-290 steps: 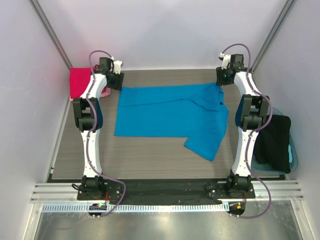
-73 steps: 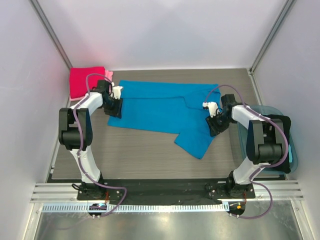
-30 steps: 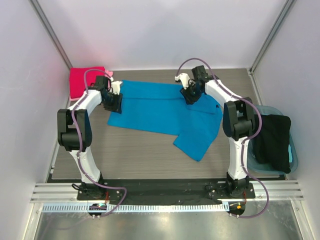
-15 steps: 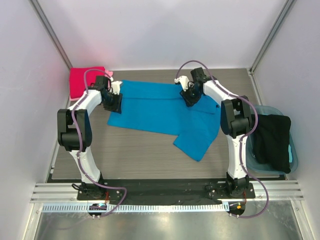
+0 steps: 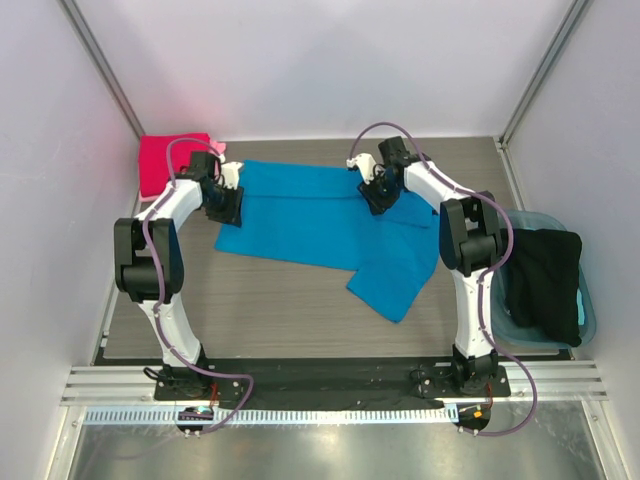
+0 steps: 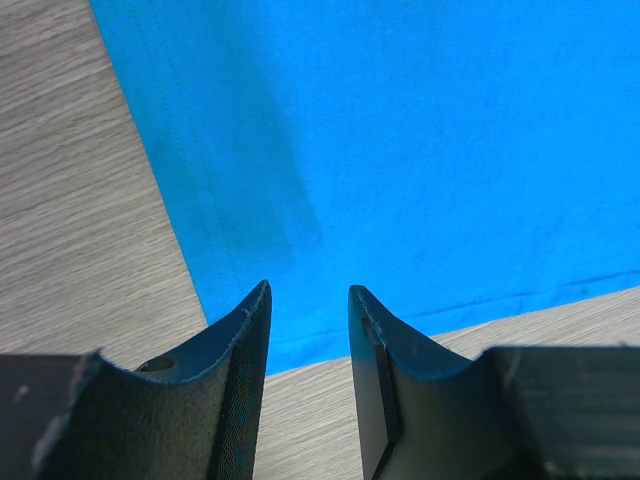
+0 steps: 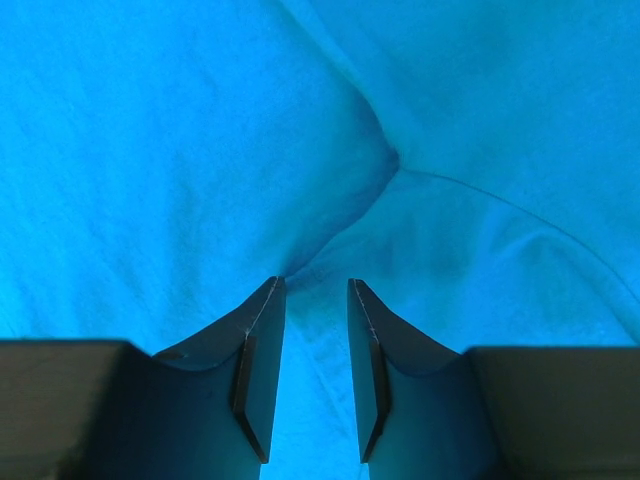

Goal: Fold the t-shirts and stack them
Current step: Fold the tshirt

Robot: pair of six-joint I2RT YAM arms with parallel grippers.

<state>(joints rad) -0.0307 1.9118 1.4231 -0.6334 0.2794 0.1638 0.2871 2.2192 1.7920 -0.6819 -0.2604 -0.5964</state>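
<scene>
A bright blue t-shirt [image 5: 320,220] lies spread flat across the table, one sleeve [image 5: 395,275] angled toward the front. My left gripper [image 5: 228,203] hovers low over its left hem. In the left wrist view that gripper [image 6: 308,292] is open, with the shirt's corner [image 6: 420,150] and bare wood under it. My right gripper [image 5: 374,190] sits over the shirt's back middle. In the right wrist view this gripper [image 7: 315,285] is open above a crease [image 7: 385,160] in the blue cloth. A folded crimson red t-shirt [image 5: 170,165] rests at the back left, with a pale pink edge [image 5: 218,149] beside it.
A translucent blue tub [image 5: 592,305] holding dark cloth [image 5: 545,280] stands at the table's right edge, beside the right arm. White walls close in on the left, back and right. A metal rail [image 5: 320,385] runs along the near edge.
My right gripper has crept slightly left over the shirt's back middle. The left gripper has moved toward the front, and the shirt has shifted slightly left.
</scene>
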